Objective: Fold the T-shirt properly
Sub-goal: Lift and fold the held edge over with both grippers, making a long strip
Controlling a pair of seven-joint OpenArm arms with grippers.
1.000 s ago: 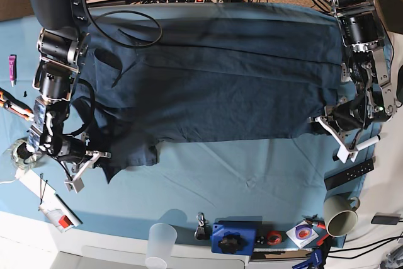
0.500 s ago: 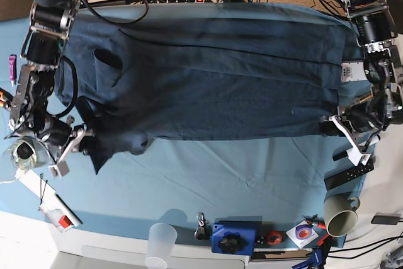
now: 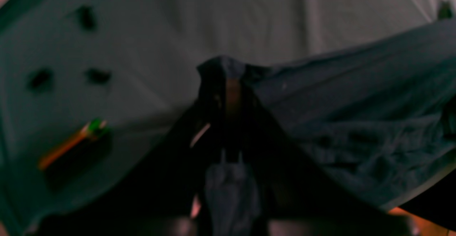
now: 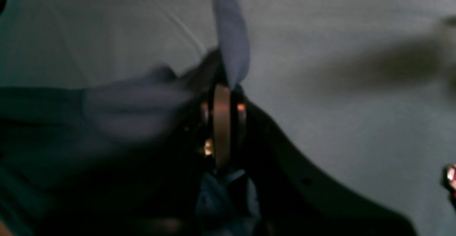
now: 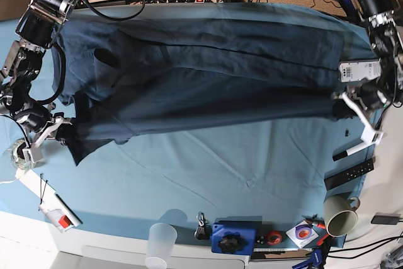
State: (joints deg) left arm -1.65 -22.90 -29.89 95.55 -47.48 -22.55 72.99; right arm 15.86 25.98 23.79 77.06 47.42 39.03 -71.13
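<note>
At the base view's left, the right arm's jaws (image 5: 63, 131) pinch the lower sleeve-side corner of the T-shirt (image 5: 208, 80). The dark shirt stretches taut between both jaws above the blue-clothed surface (image 5: 208, 174). At the right, the left arm's jaws (image 5: 340, 106) are pressed together on its hem corner.

The T-shirt (image 5: 208, 74) stretches taut between both arms above the counter (image 5: 220, 174). The left gripper (image 5: 343, 106) and right gripper (image 5: 63, 131) each pinch a lower corner.
</note>
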